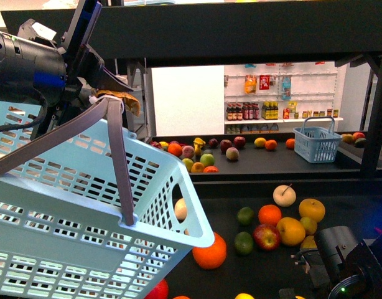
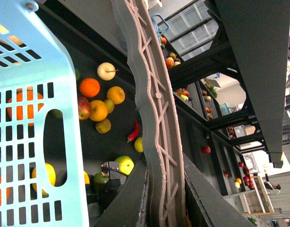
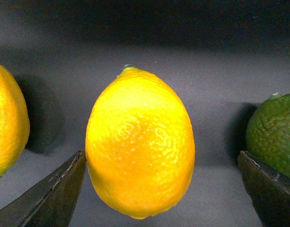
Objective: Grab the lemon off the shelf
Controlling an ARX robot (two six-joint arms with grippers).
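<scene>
The lemon (image 3: 140,142) lies on the dark shelf (image 3: 216,66) tray, squarely between the spread fingers of the right claw (image 3: 161,158), which is released and grips nothing. One finger (image 3: 50,194) sits just beside its skin; the other is well apart, close to a lime (image 3: 275,132). Closing unevenly could nudge the lemon into a roll, or snag the lime. The left claw (image 1: 113,96) is clenched on the basket handle (image 1: 119,162).

The black shelf (image 1: 340,205) carries loose fruit on its near tray: a lemon (image 3: 140,146) between a lime (image 3: 272,135) and another yellow fruit (image 3: 8,123), an orange (image 1: 209,251), a red apple (image 1: 266,237).
</scene>
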